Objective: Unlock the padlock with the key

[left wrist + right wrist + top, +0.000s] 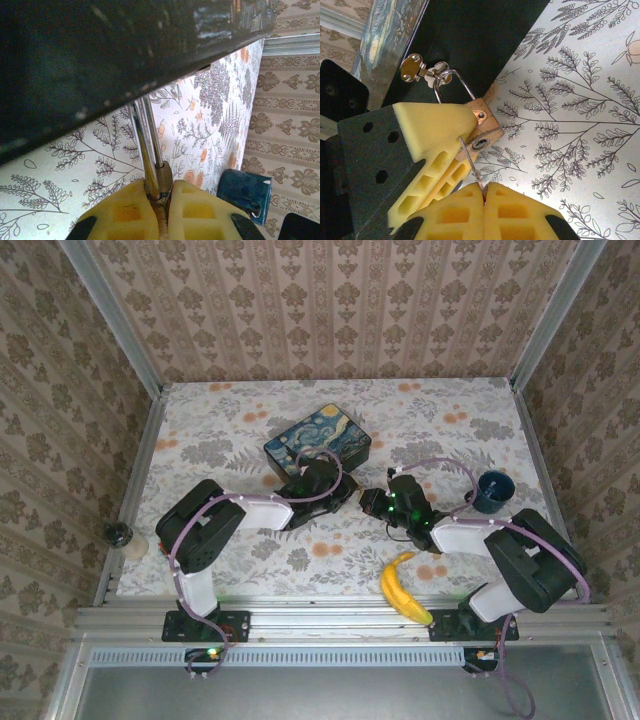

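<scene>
The padlock (481, 124) hangs on the clasp (415, 70) of the painted box (317, 438) — both claws closed.
Left claw (160, 189) pinches its brass body; right claw (484, 189) grips the key (470, 162), tip at the lock — banana (402, 588) and blue cup (491, 491) lie apart.

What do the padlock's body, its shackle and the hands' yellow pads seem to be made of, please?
The padlock body looks like brass-coloured metal, dull, with a rivet at one corner. Its shackle is thin, silvery, polished metal that catches glints. The pads look like matte yellow foam or soft rubber, moulded with hollow cells.
</scene>
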`<action>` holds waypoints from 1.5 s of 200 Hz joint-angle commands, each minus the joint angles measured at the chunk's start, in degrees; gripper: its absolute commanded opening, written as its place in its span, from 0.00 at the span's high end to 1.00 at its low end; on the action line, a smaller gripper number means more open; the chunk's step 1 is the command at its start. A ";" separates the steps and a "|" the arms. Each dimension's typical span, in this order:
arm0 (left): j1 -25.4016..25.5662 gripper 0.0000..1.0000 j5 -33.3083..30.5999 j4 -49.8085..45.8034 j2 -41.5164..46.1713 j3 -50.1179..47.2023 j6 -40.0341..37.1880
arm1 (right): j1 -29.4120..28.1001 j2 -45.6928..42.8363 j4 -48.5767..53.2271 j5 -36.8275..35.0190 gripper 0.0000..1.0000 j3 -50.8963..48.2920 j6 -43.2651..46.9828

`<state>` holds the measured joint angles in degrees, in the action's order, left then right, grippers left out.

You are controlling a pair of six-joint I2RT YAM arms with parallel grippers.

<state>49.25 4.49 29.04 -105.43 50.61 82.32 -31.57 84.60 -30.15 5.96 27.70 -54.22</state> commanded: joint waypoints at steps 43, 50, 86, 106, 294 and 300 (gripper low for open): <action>1.25 1.00 4.75 1.77 -2.20 -4.01 3.61 | 3.09 -0.57 -3.52 6.48 1.00 1.13 -4.34; 1.26 1.00 4.89 3.16 -2.11 -4.60 3.24 | 3.78 -0.13 -4.89 8.02 1.00 1.11 -5.13; 0.72 1.00 5.61 8.79 -1.53 -8.07 2.70 | 7.18 3.94 -12.77 16.11 1.00 1.59 -10.49; 0.72 1.00 5.94 11.91 -1.45 -9.62 2.76 | 8.30 6.65 -17.52 18.56 1.00 1.43 -13.77; -1.78 0.66 10.17 -14.71 5.83 -12.38 -6.81 | 12.40 -13.71 23.41 13.13 1.00 1.67 0.83; -1.60 0.61 10.19 -15.54 5.44 -12.09 -7.52 | 12.37 -15.43 25.42 12.41 1.00 1.63 1.68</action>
<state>47.16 9.45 28.10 -97.21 40.25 74.65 -19.35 75.79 -22.57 24.12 28.08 -60.53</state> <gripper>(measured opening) 0.272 0.062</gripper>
